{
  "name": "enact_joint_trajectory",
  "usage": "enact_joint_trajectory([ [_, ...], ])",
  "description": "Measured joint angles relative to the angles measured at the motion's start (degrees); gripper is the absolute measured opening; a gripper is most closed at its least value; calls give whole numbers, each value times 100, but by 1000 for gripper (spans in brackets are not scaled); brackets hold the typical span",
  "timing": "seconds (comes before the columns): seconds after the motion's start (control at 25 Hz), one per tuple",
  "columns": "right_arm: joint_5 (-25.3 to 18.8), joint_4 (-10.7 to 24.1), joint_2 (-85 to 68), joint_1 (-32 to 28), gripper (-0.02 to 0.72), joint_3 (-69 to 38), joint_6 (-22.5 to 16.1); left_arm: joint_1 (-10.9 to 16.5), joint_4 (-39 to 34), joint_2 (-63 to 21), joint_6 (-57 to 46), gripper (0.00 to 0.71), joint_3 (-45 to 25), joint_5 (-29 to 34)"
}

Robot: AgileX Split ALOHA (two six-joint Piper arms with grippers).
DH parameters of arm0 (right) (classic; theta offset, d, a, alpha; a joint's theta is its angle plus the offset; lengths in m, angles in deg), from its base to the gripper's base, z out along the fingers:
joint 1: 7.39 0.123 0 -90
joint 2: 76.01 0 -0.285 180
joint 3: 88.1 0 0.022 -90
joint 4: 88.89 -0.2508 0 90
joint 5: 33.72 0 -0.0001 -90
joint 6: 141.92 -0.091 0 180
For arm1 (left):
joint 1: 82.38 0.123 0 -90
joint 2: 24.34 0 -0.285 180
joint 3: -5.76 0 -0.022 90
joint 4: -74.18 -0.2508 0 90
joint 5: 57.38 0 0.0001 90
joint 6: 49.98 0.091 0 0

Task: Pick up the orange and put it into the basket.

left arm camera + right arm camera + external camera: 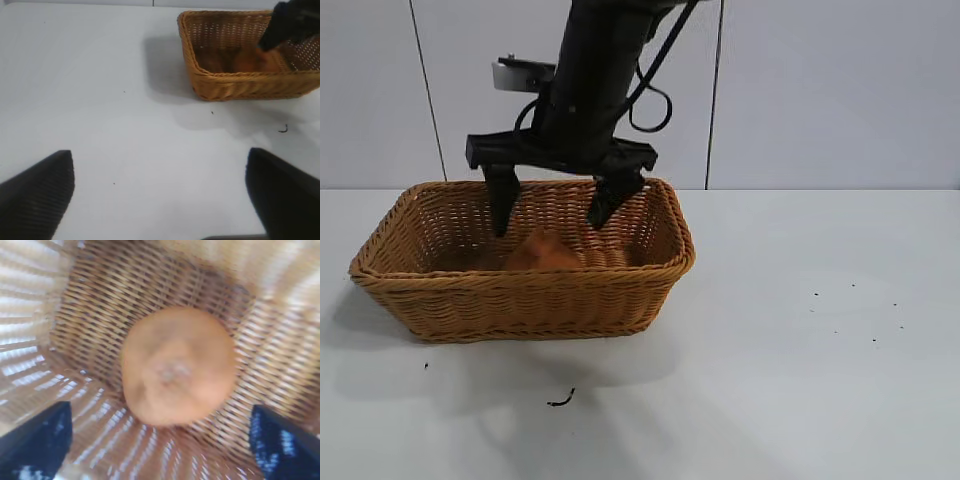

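The orange (pixel 544 252) lies inside the woven wicker basket (pixel 430 283), on its floor. In the right wrist view the orange (pixel 177 365) sits free on the basket's weave (pixel 90 315), clear of both fingers. My right gripper (pixel 552 212) hangs over the basket with its fingers spread wide, tips just inside the rim and above the orange. My left gripper (pixel 160 200) hovers open over bare table well off to the side; from there the basket (pixel 235 85) and orange (pixel 250 61) show in the distance.
The white table (pixel 820 350) stretches around the basket. A small dark scrap (pixel 560 400) lies in front of the basket, and a few dark specks (pixel 850 310) dot the right side. A panelled wall stands behind.
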Motion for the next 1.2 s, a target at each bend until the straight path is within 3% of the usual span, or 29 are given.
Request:
enact_joint_trajectory([
  [0.2,-547,643,-251,-153,694,496,-187,0,0,0,0,666,0,0],
  [0.36,-680,841,-257,-701,694,580,-229,0,0,0,0,666,0,0],
  [0.84,-719,871,-257,-3062,694,580,-248,0,0,0,0,666,0,0],
  [1.04,-723,692,-257,-3588,694,580,-210,0,0,0,0,666,0,0],
  [1.2,-723,592,-257,-3656,694,580,-173,0,0,0,0,666,0,0],
])
